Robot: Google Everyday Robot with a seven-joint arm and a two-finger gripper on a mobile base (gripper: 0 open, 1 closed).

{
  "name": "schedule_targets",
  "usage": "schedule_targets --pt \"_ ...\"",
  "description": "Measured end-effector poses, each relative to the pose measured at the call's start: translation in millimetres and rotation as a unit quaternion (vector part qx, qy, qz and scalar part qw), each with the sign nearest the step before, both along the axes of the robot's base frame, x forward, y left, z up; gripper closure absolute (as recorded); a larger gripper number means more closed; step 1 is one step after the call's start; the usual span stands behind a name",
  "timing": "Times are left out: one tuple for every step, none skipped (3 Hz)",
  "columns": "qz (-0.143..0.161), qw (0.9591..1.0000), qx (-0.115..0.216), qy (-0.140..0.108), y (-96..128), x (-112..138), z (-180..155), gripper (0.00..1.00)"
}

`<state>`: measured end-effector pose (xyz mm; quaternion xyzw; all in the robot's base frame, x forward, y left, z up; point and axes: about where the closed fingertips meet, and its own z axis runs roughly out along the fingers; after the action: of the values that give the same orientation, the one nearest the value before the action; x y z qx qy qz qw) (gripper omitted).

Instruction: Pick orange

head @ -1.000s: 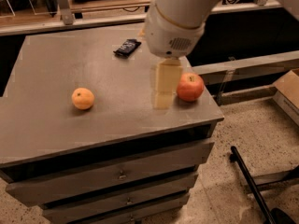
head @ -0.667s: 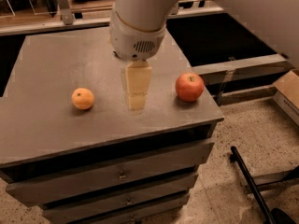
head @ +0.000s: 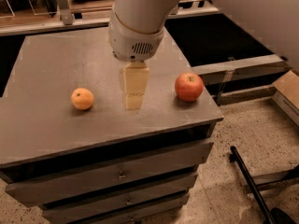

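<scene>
The orange (head: 82, 98) is a small round yellow-orange fruit with a tiny dark stem dot. It sits on the grey cabinet top (head: 51, 69), left of centre near the front. My gripper (head: 133, 101) hangs from the big white arm over the middle of the top, its cream-coloured fingers pointing down. It is to the right of the orange and apart from it, holding nothing. A larger red apple (head: 188, 87) sits to the right of the gripper near the top's right edge.
The cabinet has drawers (head: 117, 174) below its front edge. A black bar (head: 247, 178) lies on the speckled floor at the right. A cardboard box (head: 287, 94) stands at the far right. Shelving runs along the back.
The arm and gripper have moved left, from beside the apple toward the middle of the top, nearer the orange. The orange and apple have not moved.
</scene>
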<state>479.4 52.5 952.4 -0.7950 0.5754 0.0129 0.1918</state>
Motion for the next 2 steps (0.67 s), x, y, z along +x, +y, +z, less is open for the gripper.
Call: schedule_targets --pt "-0.01 0.9993 0.036 0.005 4.2 19.9 -14.2 0.0" --pt "0.0 0.9958 0.086 0.033 27.7 46.4 -41.0 0.0"
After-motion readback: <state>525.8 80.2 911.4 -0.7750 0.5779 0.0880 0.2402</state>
